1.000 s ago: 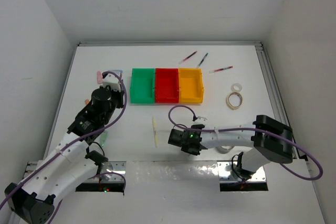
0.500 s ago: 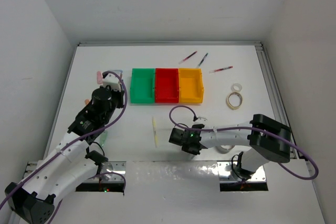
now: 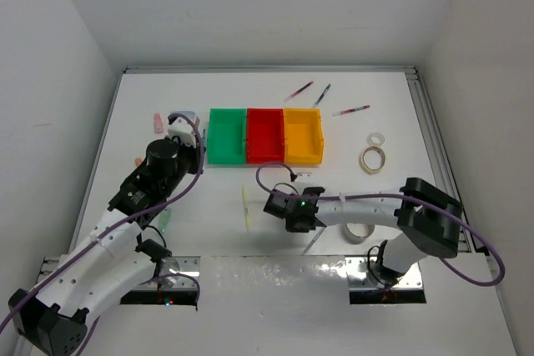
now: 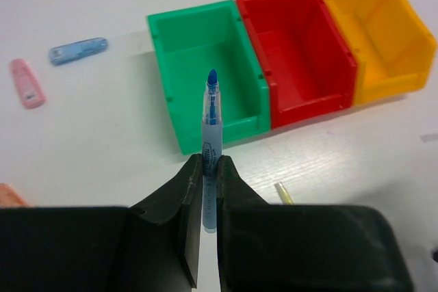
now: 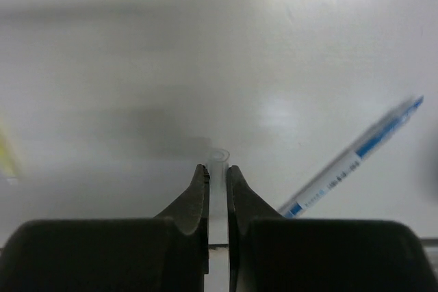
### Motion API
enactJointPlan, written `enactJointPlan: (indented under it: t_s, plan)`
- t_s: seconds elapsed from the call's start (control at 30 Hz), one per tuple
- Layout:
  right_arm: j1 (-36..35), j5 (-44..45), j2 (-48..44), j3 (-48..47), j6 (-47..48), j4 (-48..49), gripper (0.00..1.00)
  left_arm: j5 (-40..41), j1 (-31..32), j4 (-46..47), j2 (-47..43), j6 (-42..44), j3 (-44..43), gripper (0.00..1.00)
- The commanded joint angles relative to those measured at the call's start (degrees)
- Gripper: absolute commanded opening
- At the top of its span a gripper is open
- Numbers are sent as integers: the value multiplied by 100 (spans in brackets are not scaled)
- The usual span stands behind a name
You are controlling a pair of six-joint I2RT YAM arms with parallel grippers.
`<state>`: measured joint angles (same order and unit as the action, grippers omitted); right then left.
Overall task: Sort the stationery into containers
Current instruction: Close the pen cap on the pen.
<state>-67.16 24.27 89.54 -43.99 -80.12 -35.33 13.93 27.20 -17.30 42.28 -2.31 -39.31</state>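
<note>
Since a second ago the right gripper (image 5: 217, 169) has closed on a thin pale pen (image 5: 218, 157) and edged toward the green bin (image 4: 233, 73), while the left gripper (image 4: 210, 163), nearer that bin, clamps a blue marker (image 4: 211, 111) whose long axis points toward it.

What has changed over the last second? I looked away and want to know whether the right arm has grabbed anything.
The right gripper shifted slightly away from the arm bases and closed on a thin pale pen, so yes, it has taken hold. The left gripper stayed shut on the blue pen, poised in front of the green bin. Nothing else visibly moved.
</note>
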Motion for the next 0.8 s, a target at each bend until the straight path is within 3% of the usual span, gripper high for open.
enactJointPlan:
  t_s: [0.0, 0.17, 0.33, 0.63, 0.77]
  plan:
    - [360, 333, -383, -820, 1943, 175, 0, -952, -83, 165, 8, -182, -191, 0]
    - [1264, -387, -1104, -1612, 3885, 808, 0, -2253, -75, 560, -10, -253, -437, 0]
    - [1846, -1029, -1377, -2279, 5004, 1203, 0, -3175, -31, 894, 297, -288, -683, 0]
    - [2917, -2400, -1667, -2948, 5989, 2275, 0, -3020, 250, 553, 1597, 195, -2298, 0]
    - [3347, -2866, -1562, -3230, 5973, 2557, 0, -3054, 251, 517, 1906, 450, -2529, 0]
